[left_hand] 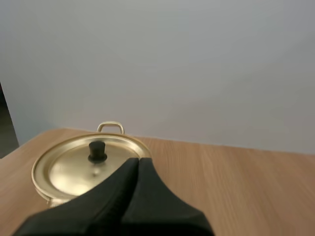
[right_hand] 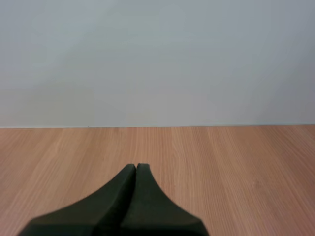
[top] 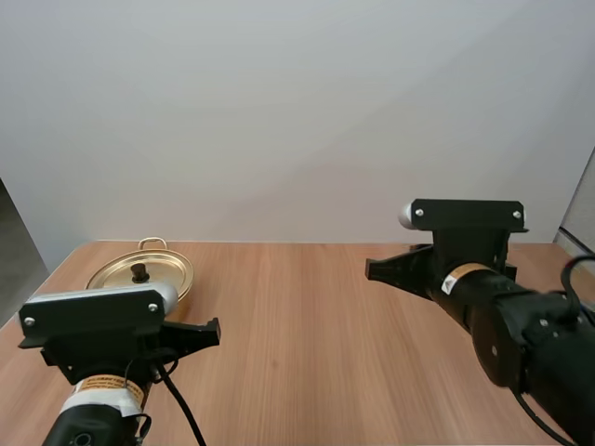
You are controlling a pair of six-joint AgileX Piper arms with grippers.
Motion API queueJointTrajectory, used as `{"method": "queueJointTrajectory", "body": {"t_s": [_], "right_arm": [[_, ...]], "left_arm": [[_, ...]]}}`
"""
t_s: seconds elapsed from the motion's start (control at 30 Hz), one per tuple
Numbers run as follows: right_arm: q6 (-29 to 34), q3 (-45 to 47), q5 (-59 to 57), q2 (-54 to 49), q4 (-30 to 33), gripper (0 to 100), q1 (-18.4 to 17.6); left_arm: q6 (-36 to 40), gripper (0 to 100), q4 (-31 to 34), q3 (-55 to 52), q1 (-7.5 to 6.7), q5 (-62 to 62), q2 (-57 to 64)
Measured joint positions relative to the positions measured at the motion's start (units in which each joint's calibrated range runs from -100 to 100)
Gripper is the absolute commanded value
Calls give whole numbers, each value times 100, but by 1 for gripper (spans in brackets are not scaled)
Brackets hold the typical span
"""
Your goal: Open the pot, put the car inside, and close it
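A golden pot (top: 141, 276) stands at the table's far left, its lid (left_hand: 88, 164) on and topped by a black knob (left_hand: 97, 151); one handle (left_hand: 110, 127) shows at its far side. My left gripper (top: 212, 329) is shut, hovering just in front and to the right of the pot, its fingertips (left_hand: 139, 161) near the lid's rim. My right gripper (top: 370, 269) is shut too, held above the bare wood at the right half of the table, its black fingers (right_hand: 136, 167) lying together as one wedge.
The wooden table (top: 307, 344) runs back to a plain light wall. Its far edge lies just behind the pot.
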State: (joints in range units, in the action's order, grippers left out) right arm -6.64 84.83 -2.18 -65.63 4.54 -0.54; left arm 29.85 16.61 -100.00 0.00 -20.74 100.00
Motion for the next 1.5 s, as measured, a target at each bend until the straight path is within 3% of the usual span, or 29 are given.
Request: {"method": "queueJointTrajectory", "body": {"t_s": [0.17,0.37,0.53,0.8,1.1,1.5], "right_arm": [[0,1009,871,-683,0,0,0],[0,1517,600,-1527,39,0,0],[0,1517,92,-2007,49,0,0],[-11,1517,-1773,-2897,130,0,0],[-11,1517,-2853,-3437,130,0,0],[-11,1517,-2935,-3437,37,0,0]], "left_arm": [[-778,0,-855,0,0,-461,0],[-1649,0,-1661,0,0,-913,0],[-2166,0,-1661,0,0,-913,0],[-2195,0,-1661,0,0,-913,0],[-2195,0,-1661,0,0,-913,0],[-2195,0,-1661,0,0,-913,0]]}}
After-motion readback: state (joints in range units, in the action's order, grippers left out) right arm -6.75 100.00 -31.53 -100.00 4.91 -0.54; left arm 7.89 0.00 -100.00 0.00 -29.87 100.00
